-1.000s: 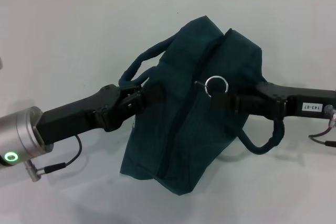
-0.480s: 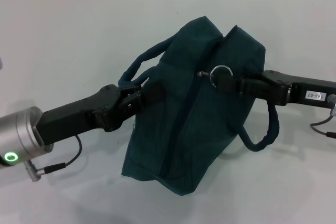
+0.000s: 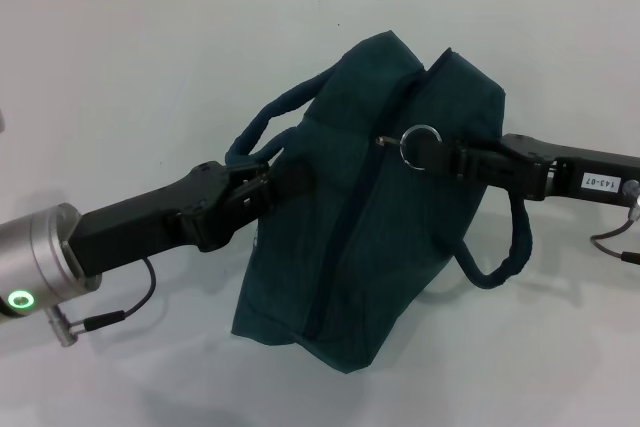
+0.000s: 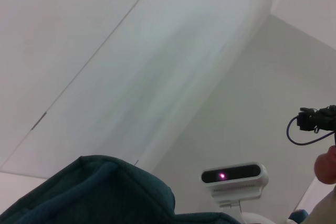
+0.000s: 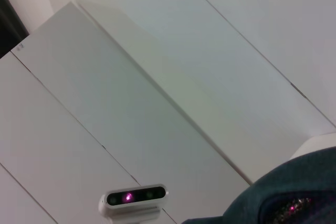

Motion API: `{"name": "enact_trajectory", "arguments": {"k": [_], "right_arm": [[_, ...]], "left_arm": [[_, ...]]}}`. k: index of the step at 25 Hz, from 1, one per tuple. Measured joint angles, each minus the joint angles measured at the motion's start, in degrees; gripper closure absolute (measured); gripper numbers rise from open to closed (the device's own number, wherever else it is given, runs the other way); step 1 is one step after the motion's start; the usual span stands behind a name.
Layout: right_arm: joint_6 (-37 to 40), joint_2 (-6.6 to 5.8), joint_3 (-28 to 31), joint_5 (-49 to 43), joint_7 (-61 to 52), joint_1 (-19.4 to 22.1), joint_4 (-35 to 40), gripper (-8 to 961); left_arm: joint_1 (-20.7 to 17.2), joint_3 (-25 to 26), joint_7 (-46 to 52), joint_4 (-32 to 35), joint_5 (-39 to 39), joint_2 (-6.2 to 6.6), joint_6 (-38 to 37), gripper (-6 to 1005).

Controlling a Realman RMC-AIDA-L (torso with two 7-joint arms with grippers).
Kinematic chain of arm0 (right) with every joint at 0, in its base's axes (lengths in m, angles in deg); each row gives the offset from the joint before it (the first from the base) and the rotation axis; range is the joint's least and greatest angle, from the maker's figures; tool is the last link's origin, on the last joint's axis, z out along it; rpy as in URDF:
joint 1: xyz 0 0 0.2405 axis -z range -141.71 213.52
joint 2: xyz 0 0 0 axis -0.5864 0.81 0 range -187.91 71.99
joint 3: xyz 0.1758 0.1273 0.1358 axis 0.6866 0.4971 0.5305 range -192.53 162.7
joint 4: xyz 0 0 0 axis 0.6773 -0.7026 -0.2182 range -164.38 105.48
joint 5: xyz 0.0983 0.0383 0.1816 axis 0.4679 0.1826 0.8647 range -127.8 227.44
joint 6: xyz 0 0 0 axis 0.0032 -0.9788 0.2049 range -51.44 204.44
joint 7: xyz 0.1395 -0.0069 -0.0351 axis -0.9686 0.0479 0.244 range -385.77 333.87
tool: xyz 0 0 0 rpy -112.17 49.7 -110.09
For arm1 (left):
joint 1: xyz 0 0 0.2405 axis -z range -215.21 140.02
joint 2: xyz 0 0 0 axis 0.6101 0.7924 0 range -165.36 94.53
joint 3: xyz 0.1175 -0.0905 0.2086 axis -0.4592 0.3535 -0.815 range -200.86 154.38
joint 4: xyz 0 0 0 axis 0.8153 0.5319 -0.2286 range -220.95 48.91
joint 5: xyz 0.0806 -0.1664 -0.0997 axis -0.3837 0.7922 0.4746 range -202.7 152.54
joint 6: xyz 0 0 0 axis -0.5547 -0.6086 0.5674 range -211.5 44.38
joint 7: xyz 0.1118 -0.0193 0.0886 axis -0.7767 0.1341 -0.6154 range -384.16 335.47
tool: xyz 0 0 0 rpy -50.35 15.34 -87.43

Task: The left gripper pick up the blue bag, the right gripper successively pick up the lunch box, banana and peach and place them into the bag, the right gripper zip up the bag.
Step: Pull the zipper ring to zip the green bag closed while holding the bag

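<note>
Gripping the blue bag [image 3: 350, 237] at its side, left gripper [image 3: 262, 187] clamped on fabric, right gripper [image 3: 440, 157] closing on the metal ring pull [image 3: 420, 144].

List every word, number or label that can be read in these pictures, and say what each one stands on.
"143-07", seen upside down in the head view: on the white label on the right arm, behind the right end effector at the blue bag.
Nothing else readable: no text shows on the bag, on the left end effector, or in either wrist view.
</note>
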Motion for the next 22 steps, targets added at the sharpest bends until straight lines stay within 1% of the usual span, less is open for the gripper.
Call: {"name": "enact_trajectory", "arguments": {"k": [7, 12, 18, 22], "right_arm": [[0.2, 0.0, 0.0, 0.3, 1.6, 0.6, 0.4, 748], [0.5, 0.08, 0.8, 0.4, 2.3, 0.8, 0.5, 948], [2.2, 0.1, 4.1, 0.5, 3.2, 1.1, 0.6, 951], [2.9, 0.12, 4.9, 0.5, 3.8, 0.6, 0.7, 953]], "left_arm": [[-0.1, 0.0, 0.0, 0.0, 0.0, 0.0, 0.0, 938], [-0.1, 0.0, 0.0, 0.0, 0.0, 0.0, 0.0, 938], [-0.2, -0.4, 0.0, 0.0, 0.0, 0.0, 0.0, 939], [-0.2, -0.4, 0.0, 0.0, -0.1, 0.0, -0.1, 939]]}}
